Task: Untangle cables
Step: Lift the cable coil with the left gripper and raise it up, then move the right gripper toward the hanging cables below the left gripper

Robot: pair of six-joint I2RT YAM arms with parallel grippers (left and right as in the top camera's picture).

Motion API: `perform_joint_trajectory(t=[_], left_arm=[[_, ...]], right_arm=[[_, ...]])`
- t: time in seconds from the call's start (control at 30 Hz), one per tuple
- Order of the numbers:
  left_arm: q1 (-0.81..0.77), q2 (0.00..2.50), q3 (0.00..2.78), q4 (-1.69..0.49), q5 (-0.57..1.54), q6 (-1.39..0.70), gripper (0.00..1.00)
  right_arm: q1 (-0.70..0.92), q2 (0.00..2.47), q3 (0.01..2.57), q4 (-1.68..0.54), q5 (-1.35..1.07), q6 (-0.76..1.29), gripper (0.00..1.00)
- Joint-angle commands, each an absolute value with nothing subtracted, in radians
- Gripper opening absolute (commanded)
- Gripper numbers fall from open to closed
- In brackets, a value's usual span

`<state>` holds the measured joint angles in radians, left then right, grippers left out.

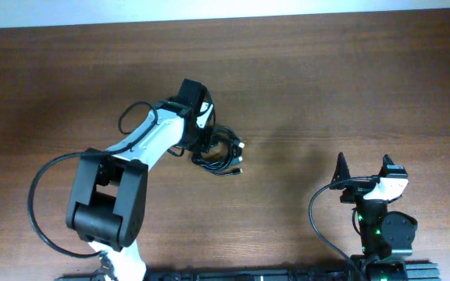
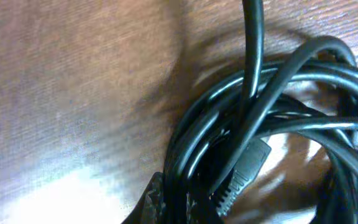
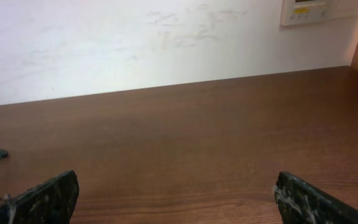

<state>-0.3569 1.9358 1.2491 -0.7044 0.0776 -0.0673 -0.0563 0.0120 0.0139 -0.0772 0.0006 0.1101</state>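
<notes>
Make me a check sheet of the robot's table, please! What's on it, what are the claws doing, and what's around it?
Surface: brown wood-grain table.
Job's things: cables in one tangled black bundle mid-table, with small plug ends poking out on one side; not yet separated.
Clutter: nothing seen.
Grippers: left gripper down at the bundle's edge, shut on the cables; right gripper open, empty, well apart from the bundle.
Cables: thick black arm wires loop beside the arm bases, apart from the bundle.
Surroundings: pale wall behind the table, with a small wall panel.
</notes>
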Motion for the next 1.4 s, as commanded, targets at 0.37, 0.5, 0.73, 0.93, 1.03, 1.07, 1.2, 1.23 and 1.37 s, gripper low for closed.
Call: perform_joint_trajectory(t=[0.37,0.5,0.73,0.93,1.03,1.07,1.2,1.23,1.37], left_arm=[[-0.315,1.556,1.357,-0.853,-0.206,-0.505,0.0],[-0.301,1.451,1.357,-0.854,-0.207,-0.499,0.0],[-0.298,1.395,1.352,-0.854,-0.189,-0.433,0.0],[-0.298,1.397,1.321,-0.824,-0.089,-0.441,0.0],[-0.299,1.399,1.317,-0.825,-0.085,-0.441,0.0],[-0.299,1.399,1.313,-0.824,-0.085,-0.441,0.0],[-0.305,1.409,1.293,-0.824,-0.085,-0.441,0.0],[-0.312,1.414,1.291,-0.825,-0.083,-0.458,0.0],[-0.361,1.452,1.29,-0.823,-0.075,-0.545,0.0]], right_arm=[[-0.06,0.006,0.006,-0.074,0.047,0.107,0.99],[-0.059,0.006,0.006,-0.07,-0.1,0.214,0.99],[-0.059,0.006,0.006,-0.043,-0.55,0.768,0.99],[-0.059,0.006,0.006,0.007,-0.631,1.053,0.98],[-0.06,0.012,0.026,0.015,-0.636,0.991,0.99],[-0.06,0.02,0.036,0.015,-0.635,0.991,0.99],[-0.059,0.163,0.139,-0.077,-0.633,0.968,0.99],[-0.059,0.223,0.178,-0.112,-0.637,0.926,0.98],[-0.059,0.481,0.373,-0.204,-0.638,0.786,0.99]])
